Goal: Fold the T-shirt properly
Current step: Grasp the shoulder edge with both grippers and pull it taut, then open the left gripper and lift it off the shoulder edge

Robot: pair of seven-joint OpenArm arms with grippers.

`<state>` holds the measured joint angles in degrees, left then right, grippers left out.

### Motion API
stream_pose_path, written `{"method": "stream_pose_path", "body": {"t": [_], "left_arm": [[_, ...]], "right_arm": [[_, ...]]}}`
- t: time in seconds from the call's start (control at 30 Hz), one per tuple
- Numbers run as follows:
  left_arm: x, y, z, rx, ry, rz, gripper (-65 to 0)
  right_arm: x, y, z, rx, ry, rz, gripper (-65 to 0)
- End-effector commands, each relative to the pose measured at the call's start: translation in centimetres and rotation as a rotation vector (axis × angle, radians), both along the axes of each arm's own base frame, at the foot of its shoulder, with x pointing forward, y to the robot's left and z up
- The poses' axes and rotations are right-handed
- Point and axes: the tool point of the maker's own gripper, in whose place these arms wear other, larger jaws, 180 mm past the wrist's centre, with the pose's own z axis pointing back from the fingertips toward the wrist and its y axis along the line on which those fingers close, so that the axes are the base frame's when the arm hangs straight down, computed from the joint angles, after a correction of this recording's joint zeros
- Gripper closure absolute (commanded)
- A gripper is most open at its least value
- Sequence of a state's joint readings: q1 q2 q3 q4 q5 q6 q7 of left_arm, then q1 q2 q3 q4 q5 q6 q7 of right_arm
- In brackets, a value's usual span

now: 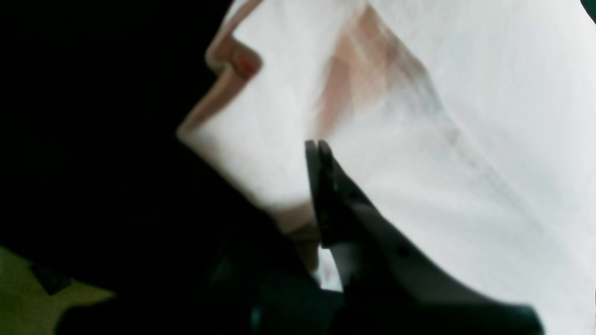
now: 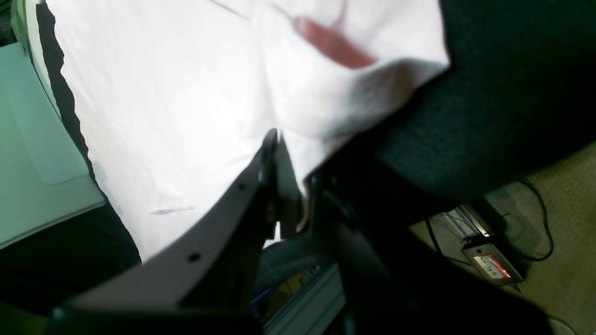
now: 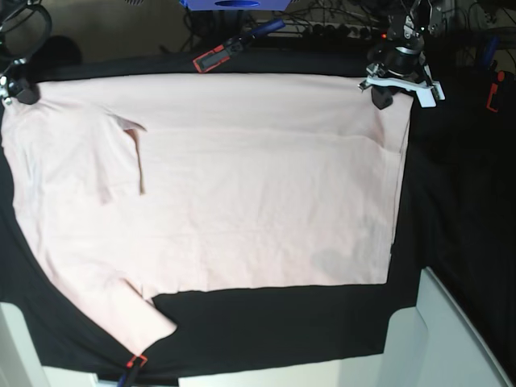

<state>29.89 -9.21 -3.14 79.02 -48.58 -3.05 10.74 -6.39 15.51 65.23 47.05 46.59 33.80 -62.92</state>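
Our left gripper (image 1: 318, 144) had its jaws pressed together on a thin fold of the T-shirt (image 3: 242, 193), with pale cloth bunched on either side of the closed tips. In the overhead view that gripper (image 3: 385, 95) sat at the shirt's far corner on the hem end. Our right gripper (image 2: 274, 139) was likewise closed, with a strip of fabric caught between its jaws; overhead it (image 3: 18, 93) sat at the other far corner, by the sleeve.

We judged that both far corners were pinched so the far edge could be laid down in place as one straight line, without sagging in the middle.

Outward from the grippers, the shirt lay spread flat on the black table cloth (image 3: 282, 322), plain side up. One sleeve was folded in over the body near the right gripper, and the other sleeve trailed toward the near edge of the cloth. An orange-and-black clamp (image 3: 216, 56) gripped the cloth just beyond the shirt's far edge, presumably to keep the cloth from sliding.
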Motion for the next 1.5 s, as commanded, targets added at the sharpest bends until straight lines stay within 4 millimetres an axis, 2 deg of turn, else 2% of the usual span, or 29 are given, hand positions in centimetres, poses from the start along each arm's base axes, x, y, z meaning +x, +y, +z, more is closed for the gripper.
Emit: {"method": "stream_pose_path", "body": {"t": [0.0,0.17,0.23,0.27,0.3,0.37,0.43,0.47,0.5,0.53,0.67,0.77,0.87,0.97,1.03,1.3,1.37,1.47], "left_arm": [[-0.5,1.0,0.0,0.027,0.02,0.014,0.0],[-0.4,1.0,-0.1,0.023,0.023,0.014,-0.2],[-0.5,1.0,-0.1,0.02,0.025,0.018,-3.5],[-0.6,1.0,-0.2,0.019,0.026,0.019,-6.7],[-0.6,1.0,-0.2,0.019,0.026,0.019,-11.9],[-0.6,0.9,-0.2,0.017,0.028,0.02,-22.5],[-0.8,1.0,-0.2,0.018,0.03,0.021,-31.6],[-0.8,1.0,-0.3,0.018,0.032,0.021,-34.3],[-0.9,1.0,-0.3,0.018,0.033,0.024,-36.3],[-1.0,1.1,-0.3,0.018,0.035,0.025,-37.5],[-3.7,4.9,0.1,0.061,0.053,0.156,-41.0],[-6.8,8.2,0.8,0.101,0.065,0.292,-41.0],[-9.5,10.7,1.5,0.139,0.079,0.386,-41.0],[-10.3,12.0,2.3,0.166,0.074,0.419,-40.8],[-9.3,12.2,3.5,0.18,0.039,0.407,-40.8],[-4.0,10.6,10.5,0.231,-0.157,0.291,-40.3],[-2.3,9.4,11.6,0.227,-0.195,0.235,-40.3],[-0.4,7.6,12.2,0.206,-0.227,0.16,-40.1]], "right_arm": [[0.5,-2.1,1.2,-0.053,-0.028,-0.016,0.0],[0.5,-2.1,1.2,-0.053,-0.028,-0.016,0.0],[0.5,-2.1,1.2,-0.052,-0.027,-0.017,-0.1],[0.4,-2.0,1.2,-0.049,-0.025,-0.017,-2.3],[0.4,-2.0,1.1,-0.048,-0.024,-0.016,-6.1],[0.3,-2.0,1.1,-0.045,-0.024,-0.02,-18.4],[0.4,-1.9,1.1,-0.04,-0.028,-0.025,-35.5],[0.3,-1.9,1.1,-0.039,-0.028,-0.026,-43.1],[0.3,-2.0,1.1,-0.04,-0.029,-0.029,-48.0],[0.0,-2.2,1.2,-0.041,-0.031,-0.046,-50.1],[-2.1,-3.3,1.2,-0.037,-0.045,-0.161,-48.6],[-2.9,-3.7,1.2,-0.042,-0.036,-0.181,-48.6],[-3.6,-3.7,1.1,-0.043,-0.023,-0.181,-48.6],[-3.9,-3.7,1.1,-0.045,-0.017,-0.18,-48.6],[-4.0,-4.6,2.0,-0.09,-0.02,-0.166,-48.5],[-1.0,-8.6,10.8,-0.411,-0.082,-0.011,-48.5],[0.8,-9.1,13.4,-0.502,-0.118,0.032,-48.5],[3.6,-9.0,15.9,-0.59,-0.141,0.155,-48.5]]}}
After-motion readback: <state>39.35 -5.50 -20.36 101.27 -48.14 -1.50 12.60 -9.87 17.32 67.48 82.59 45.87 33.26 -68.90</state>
